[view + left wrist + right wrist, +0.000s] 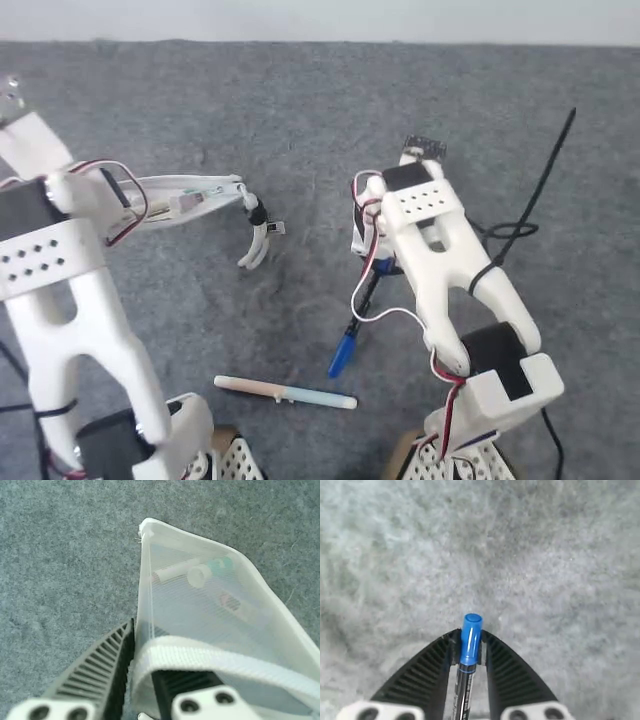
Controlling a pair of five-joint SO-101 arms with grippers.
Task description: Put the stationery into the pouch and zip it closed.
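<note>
The left pincer [142, 650] is clamping the rim of the mesh pouch [210, 605], which is hanging beyond its fingertips. The right pincer [469, 642] is squeezing a blue-capped pen [471, 627], cap jutting past its tips. 1 pastel pen [285, 392] is lying on the grey mat [300, 100] near it.

Left tool [142, 642] clamped on pouch [210, 610], right tool [470, 639] on blue pen [471, 622], both arms forward.

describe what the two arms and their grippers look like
The left arm and right arm are chunky white plastic shells with rows of small holes, black motor blocks at joints and thin red and white wires looping alongside. The left gripper and right gripper have black ribbed tapering fingers on white bases with screw holes.
</note>
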